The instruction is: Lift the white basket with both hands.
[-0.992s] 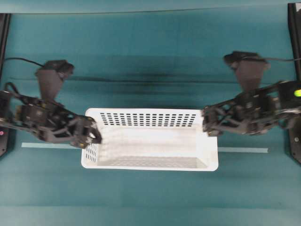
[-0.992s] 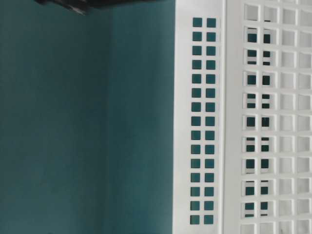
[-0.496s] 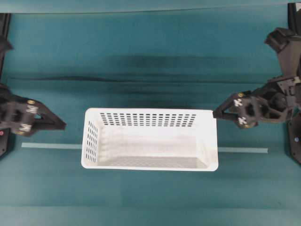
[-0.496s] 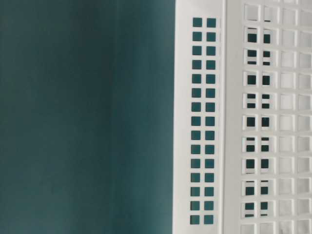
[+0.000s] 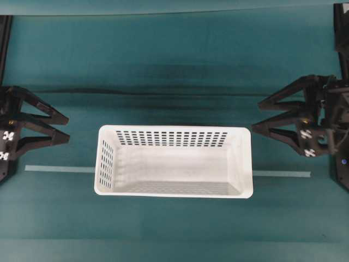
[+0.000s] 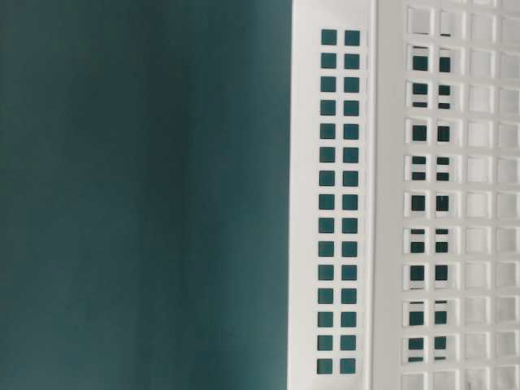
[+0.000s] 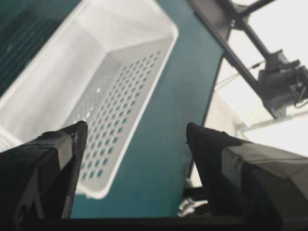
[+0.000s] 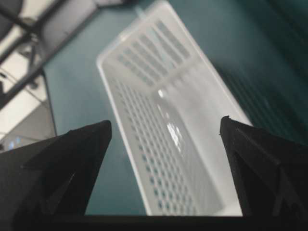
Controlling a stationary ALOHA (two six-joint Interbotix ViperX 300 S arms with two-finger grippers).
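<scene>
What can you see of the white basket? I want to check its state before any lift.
The white basket is a rectangular tub of what looks like plastic, with a rolled rim, solid floor and walls pierced by rows of small slots. It sits upright and empty on the teal table, over a pale tape strip. Nothing touches it; both open grippers stand clear of its ends.

From overhead we look straight down on the whole white basket and both arms. The table-level view, turned sideways, sits close against its slotted wall. Each wrist view looks past its own fingertips at the basket from opposite ends.
</scene>
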